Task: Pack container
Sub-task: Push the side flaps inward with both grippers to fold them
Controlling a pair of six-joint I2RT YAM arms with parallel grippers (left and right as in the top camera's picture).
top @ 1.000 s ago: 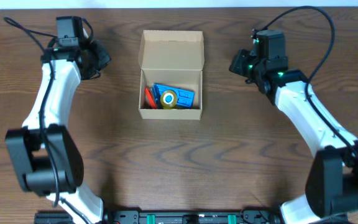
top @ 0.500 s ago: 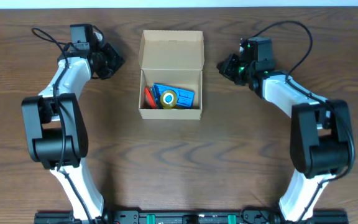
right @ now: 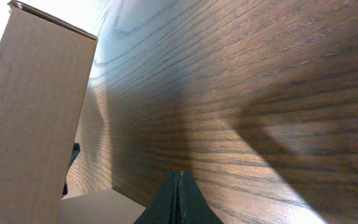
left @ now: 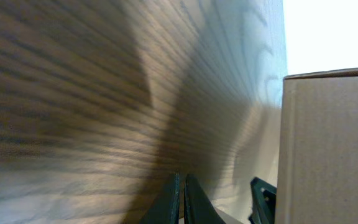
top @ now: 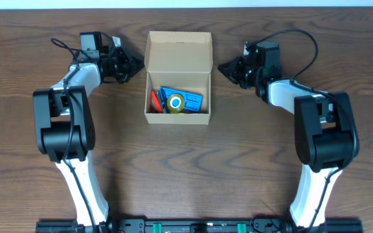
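The tan cardboard container (top: 177,116) sits open at the table's middle back, its flap lid (top: 179,52) standing up behind. Inside lie a blue item (top: 190,98), a yellow-and-blue roll (top: 175,101) and a red item (top: 154,101). My left gripper (top: 136,63) is shut and empty, just left of the lid. My right gripper (top: 222,67) is shut and empty, just right of the lid. The box wall shows in the left wrist view (left: 328,149) and the right wrist view (right: 30,106), beside the shut fingers (left: 182,202) (right: 178,199).
The brown wood table (top: 186,175) spreads all round the box. A white strip runs along the table's far edge (top: 186,4).
Both grippers have moved inward toward the box's lid, the left one rightward and the right one leftward. The box and its contents have not moved.
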